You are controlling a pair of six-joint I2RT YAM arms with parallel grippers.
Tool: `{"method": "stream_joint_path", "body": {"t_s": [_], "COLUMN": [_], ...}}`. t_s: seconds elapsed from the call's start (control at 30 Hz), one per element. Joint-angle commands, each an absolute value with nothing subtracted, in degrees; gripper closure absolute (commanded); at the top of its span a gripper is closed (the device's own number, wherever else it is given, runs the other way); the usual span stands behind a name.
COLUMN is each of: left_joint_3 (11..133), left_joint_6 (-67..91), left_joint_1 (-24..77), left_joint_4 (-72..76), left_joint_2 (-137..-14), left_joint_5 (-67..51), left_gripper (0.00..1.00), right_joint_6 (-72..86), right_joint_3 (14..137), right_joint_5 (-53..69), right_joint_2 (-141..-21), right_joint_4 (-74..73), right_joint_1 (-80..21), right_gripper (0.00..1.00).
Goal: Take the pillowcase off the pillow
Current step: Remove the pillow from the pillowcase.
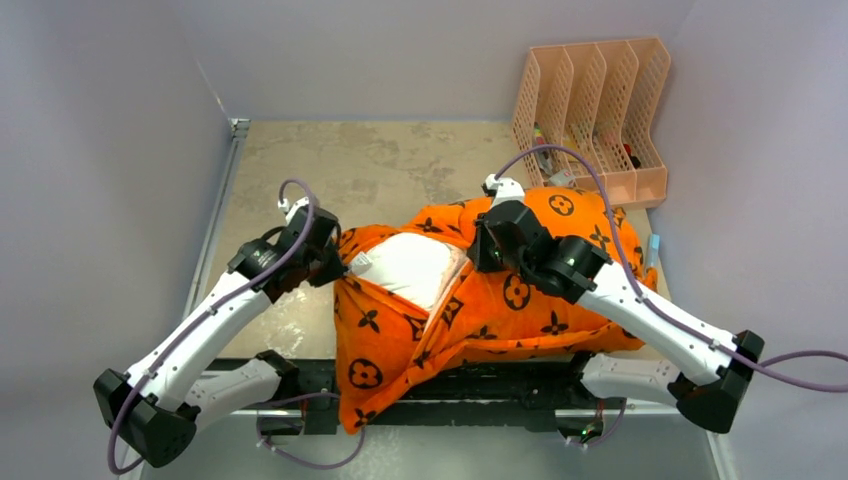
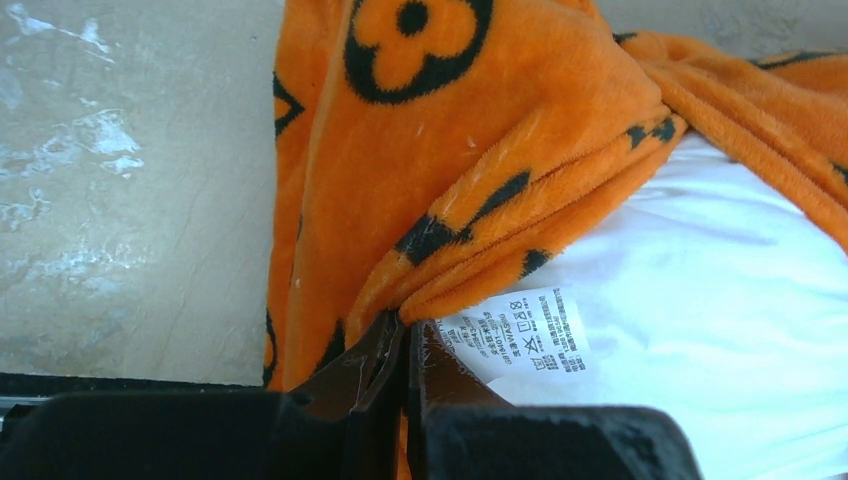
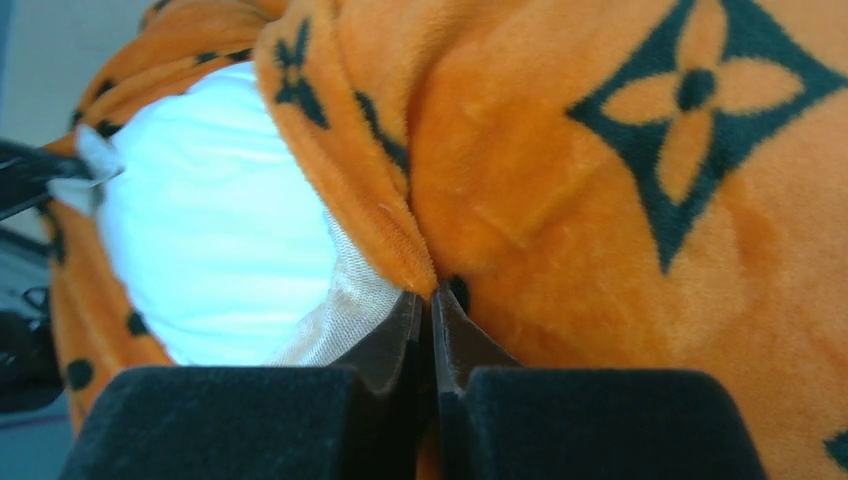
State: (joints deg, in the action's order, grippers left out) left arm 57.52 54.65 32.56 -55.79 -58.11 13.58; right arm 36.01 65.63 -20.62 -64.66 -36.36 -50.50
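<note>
At the pillow's [image 1: 415,270] bared end, my left gripper [image 2: 407,322] pinches its white corner beside the care label [image 2: 525,335]. My right gripper [image 3: 430,298] clamps the pillowcase [image 1: 520,300] hem. Mouth is spread, most of the pillow is inside, and pulling the case over the rest is left.

Most of pillow [image 1: 415,270] inside pillowcase [image 1: 520,310]

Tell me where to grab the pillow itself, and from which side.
Take the pillow by the bare corner carrying its label, at the left end of the pillowcase opening, coming in from the left. Elsewhere it is puffy or covered; that corner lies flat and exposed. The left end effector is closed there; the right end effector pinches the case's hem.
</note>
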Motion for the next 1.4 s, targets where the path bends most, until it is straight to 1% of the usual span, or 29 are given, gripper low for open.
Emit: {"method": "stream_joint_path", "body": {"t_s": [0.0, 0.07, 0.1, 0.2, 0.3, 0.33, 0.4, 0.47, 0.5, 0.57, 0.6, 0.63, 0.67, 0.7, 0.73, 0.77, 0.8, 0.83, 0.87, 0.9, 0.93, 0.97, 1.0, 1.1, 1.17, 1.27, 1.37], "left_joint_3": [54.3, 52.8, 52.0, 51.3, 52.8, 53.5, 54.4, 54.8, 54.8, 54.7, 54.5, 54.3, 54.1, 54.0, 54.0, 54.1, 54.3, 54.5, 54.4, 54.4, 54.4, 54.5, 54.5, 56.0, 57.4, 59.4, 60.2], "left_joint_6": [49.2, 50.8, 51.7, 52.9, 52.0, 51.5, 50.4, 49.9, 49.8, 50.0, 50.1, 50.1, 50.1, 50.1, 50.0, 49.8, 49.5, 49.4, 49.4, 49.6, 49.8, 50.4, 51.0, 53.5, 55.3, 56.5, 55.8], "left_joint_1": [30.2, 30.2, 30.2, 30.2, 30.2, 30.2, 30.2, 30.2, 30.2, 30.2, 30.2, 30.2, 30.2, 30.2, 30.2, 30.2, 30.2, 30.2, 30.2, 30.2, 30.2, 30.2, 30.2, 30.2, 30.2, 30.1, 30.1], "left_joint_4": [-56.3, -51.9, -49.9, -47.1, -48.5, -49.3, -50.3, -50.6, -50.5, -50.2, -49.9, -49.4, -49.2, -49.0, -48.9, -49.2, -49.5, -49.7, -49.9, -50.0, -50.0, -50.1, -50.2, -52.5, -54.7, -56.7, -56.3], "left_joint_2": [-54.6, -53.7, -53.4, -53.7, -54.6, -55.0, -55.6, -56.0, -56.1, -56.5, -56.5, -56.4, -56.3, -56.1, -56.1, -56.1, -56.2, -56.2, -56.1, -56.0, -55.9, -55.6, -55.2, -53.6, -52.0, -49.8, -48.6], "left_joint_5": [11.3, 8.5, 7.4, 6.6, 8.7, 9.5, 10.4, 10.5, 10.4, 9.8, 9.4, 9.0, 8.7, 8.6, 8.6, 8.7, 8.8, 9.0, 9.3, 9.6, 10.1, 10.8, 11.7, 17.4, 21.8, 25.0, 24.6], "left_gripper": [1.00, 1.00, 1.00, 1.00, 1.00, 1.00, 1.00, 1.00, 1.00, 1.00, 1.00, 1.00, 1.00, 1.00, 1.00, 1.00, 1.00, 1.00, 1.00, 1.00, 1.00, 1.00, 1.00, 1.00, 1.00, 1.00, 1.00], "right_joint_6": [28.8, 27.7, 27.9, 28.9, 33.7, 34.9, 36.8, 37.1, 36.6, 34.3, 32.9, 30.1, 27.2, 25.0, 24.1, 24.0, 24.7, 24.6, 25.5, 26.9, 27.7, 26.9, 25.4, 21.4, 19.0, 16.6, 13.8], "right_joint_3": [66.9, 68.4, 69.6, 74.5, 77.7, 78.1, 78.7, 79.0, 78.9, 78.1, 76.4, 73.7, 70.3, 66.7, 63.6, 60.6, 58.9, 58.1, 57.1, 57.5, 60.3, 64.4, 69.2, 85.7, 95.3, 107.5, 117.9], "right_joint_5": [-9.1, -6.5, -6.3, -10.4, -21.8, -28.7, -39.7, -44.3, -45.0, -43.9, -41.7, -37.1, -30.6, -21.4, -11.7, -3.5, 1.9, 5.2, 11.2, 13.6, 10.9, 6.0, 2.1, 0.5, -3.9, -3.5, -9.1], "right_joint_2": [-61.8, -62.7, -63.5, -65.6, -64.7, -63.8, -61.3, -60.3, -60.2, -60.8, -61.0, -60.8, -60.5, -60.6, -61.6, -63.1, -65.0, -67.0, -68.3, -69.5, -70.7, -72.1, -74.3, -83.2, -86.9, -91.6, -96.7], "right_joint_4": [-30.9, -29.1, -29.6, -36.7, -48.1, -51.4, -57.0, -60.4, -61.2, -61.9, -61.4, -58.4, -53.5, -47.3, -43.0, -39.4, -36.0, -32.0, -27.7, -25.0, -24.6, -25.3, -26.9, -32.0, -33.0, -33.0, -36.8], "right_joint_1": [-49.0, -49.0, -49.0, -49.0, -49.0, -49.0, -48.8, -46.8, -44.9, -39.0, -35.1, -30.9, -26.6, -20.8, -17.4, -15.4, -15.0, -15.2, -16.5, -19.2, -23.4, -28.6, -32.6, -39.5, -44.2, -46.5, -46.5], "right_gripper": [0.91, 0.80, 0.68, 0.54, 0.32, 0.24, 0.16, 0.10, 0.06, 0.02, 0.01, 0.01, 0.01, 0.01, 0.01, 0.02, 0.19, 0.37, 0.58, 0.81, 0.95, 1.00, 1.00, 1.00, 1.00, 1.00, 1.00]}}
